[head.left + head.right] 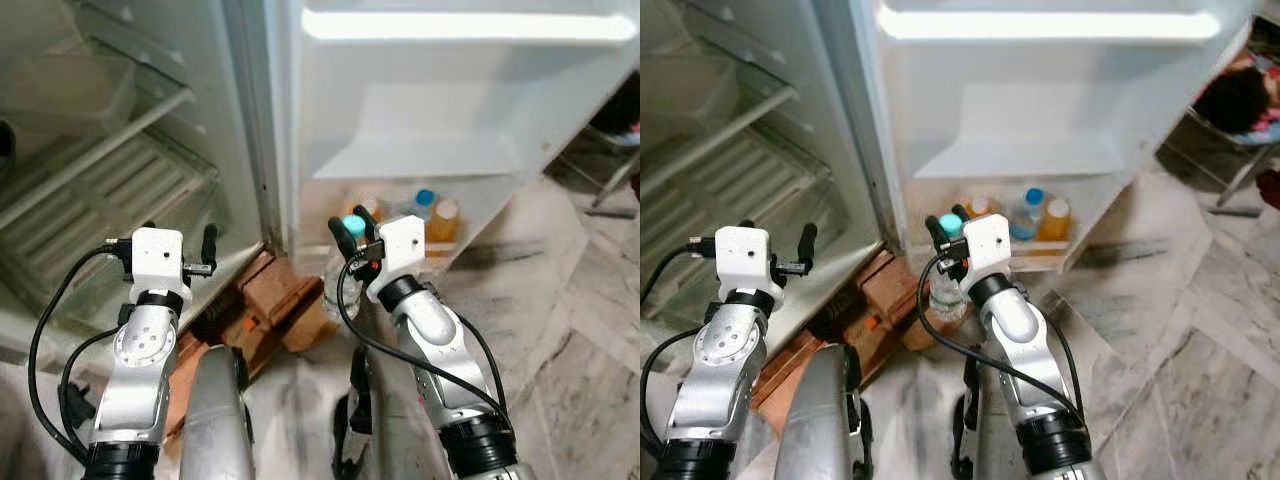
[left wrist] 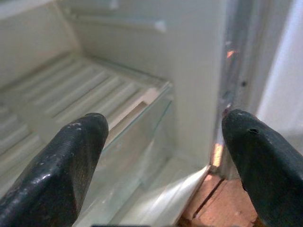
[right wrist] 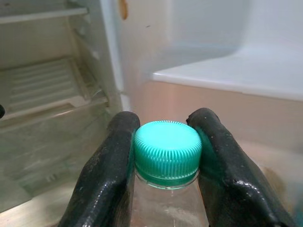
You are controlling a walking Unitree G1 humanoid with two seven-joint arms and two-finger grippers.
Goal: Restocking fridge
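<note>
While fridge point(image 1: 150, 150) stands open, left gripper point(image 1: 180, 245) empty with fingers spread wide before lower shelf point(image 2: 80, 94), right gripper point(image 3: 165, 156) clamped on teal-capped bottle point(image 3: 166, 151) at its cap, door-bin bottles point(image 1: 430, 212) just beyond it, bricks point(image 1: 285, 300) between both grippers.

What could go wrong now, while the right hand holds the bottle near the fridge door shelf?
The right hand grips the clear bottle only at its teal cap, so it may swing or slip. The door shelf already holds three bottles, which the new one might knock over.
</note>
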